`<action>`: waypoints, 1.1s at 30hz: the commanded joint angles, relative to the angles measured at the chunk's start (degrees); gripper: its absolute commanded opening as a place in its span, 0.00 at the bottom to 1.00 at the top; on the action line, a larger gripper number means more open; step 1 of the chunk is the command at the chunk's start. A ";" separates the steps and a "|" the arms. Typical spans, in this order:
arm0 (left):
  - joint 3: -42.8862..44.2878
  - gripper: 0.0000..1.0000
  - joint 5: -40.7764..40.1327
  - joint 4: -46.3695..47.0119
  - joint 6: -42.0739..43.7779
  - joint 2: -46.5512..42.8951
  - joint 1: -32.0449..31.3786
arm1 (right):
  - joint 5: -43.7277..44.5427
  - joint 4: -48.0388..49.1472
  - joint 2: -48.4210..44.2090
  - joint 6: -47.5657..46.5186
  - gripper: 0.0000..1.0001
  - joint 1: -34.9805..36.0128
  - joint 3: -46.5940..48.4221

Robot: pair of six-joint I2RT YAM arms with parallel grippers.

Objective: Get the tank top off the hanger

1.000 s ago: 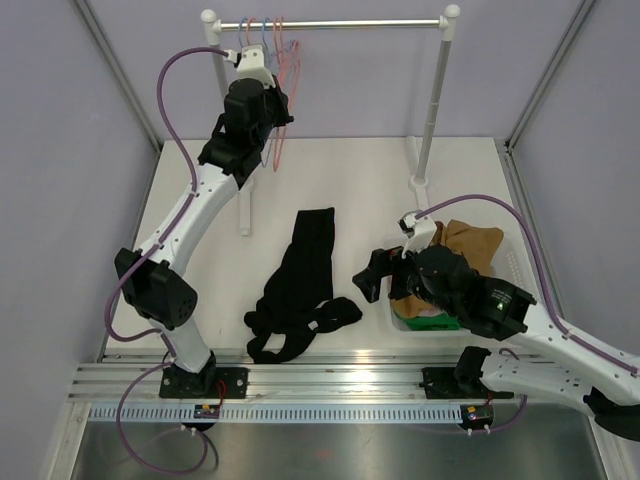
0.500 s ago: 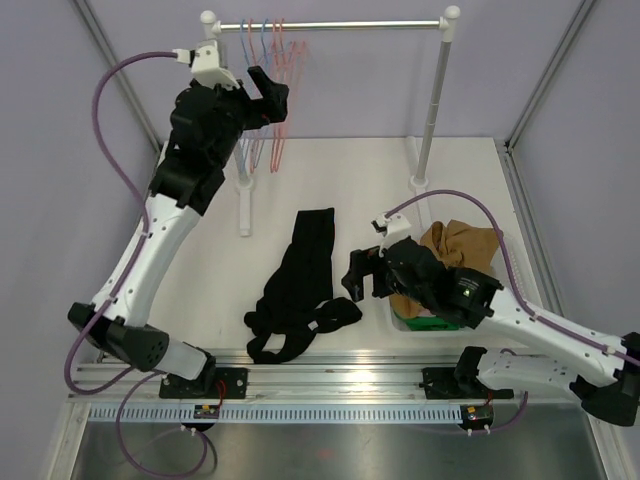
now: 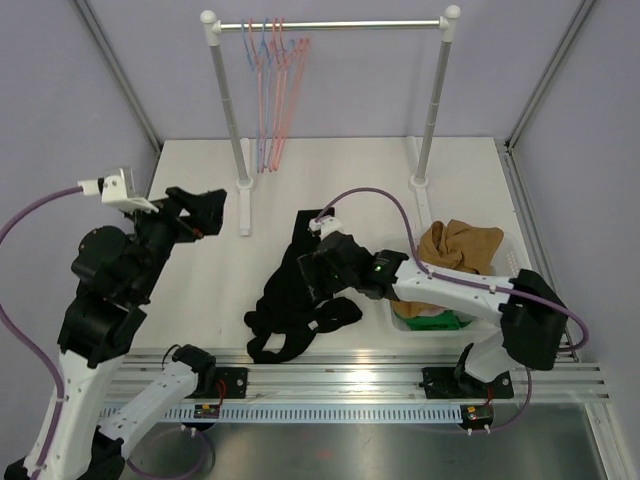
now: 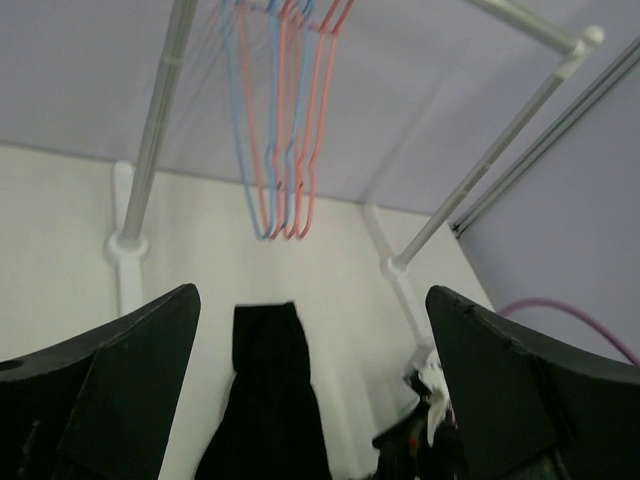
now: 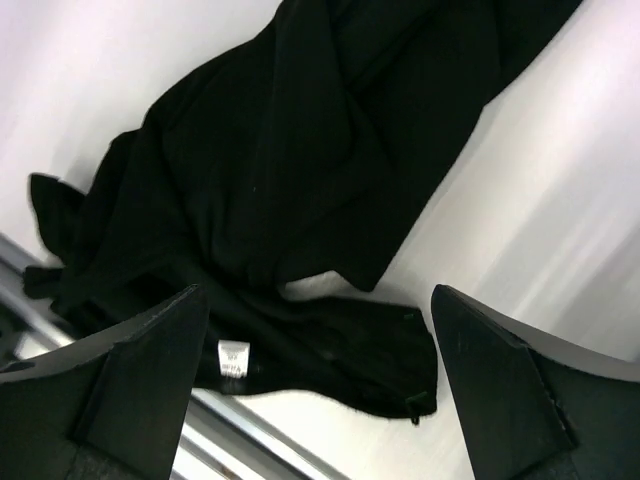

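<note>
Tank top (image 3: 300, 290), black, crumpled on the table (image 3: 350, 170) near its middle, well apart from the hangers (image 3: 272, 90). Pink and blue hangers hanging on the rail (image 3: 330, 23) at far left. At near left, left end effector (image 3: 200, 210) raised, fingers spread wide, gripping nothing. Above the tank top, right end effector (image 3: 312, 268), fingers spread wide, nothing between them. Basket (image 3: 513, 262) of clothes at right, tan garment on top.
</note>
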 commanded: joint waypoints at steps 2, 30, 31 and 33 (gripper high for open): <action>-5.44 0.99 -5.28 -10.98 1.41 -7.31 0.19 | 1.35 2.64 9.18 -2.59 0.99 0.32 8.75; -25.75 0.99 -18.30 -12.75 9.15 -33.17 0.19 | 24.34 -15.27 2.00 -4.88 0.00 2.17 23.76; -25.92 0.99 -18.04 -12.67 9.32 -32.99 0.19 | 25.85 -17.30 1.12 -4.53 0.00 2.17 24.83; -26.10 0.99 -17.42 -12.23 9.59 -33.08 0.19 | 30.67 -22.92 -1.60 -4.26 0.00 2.17 28.34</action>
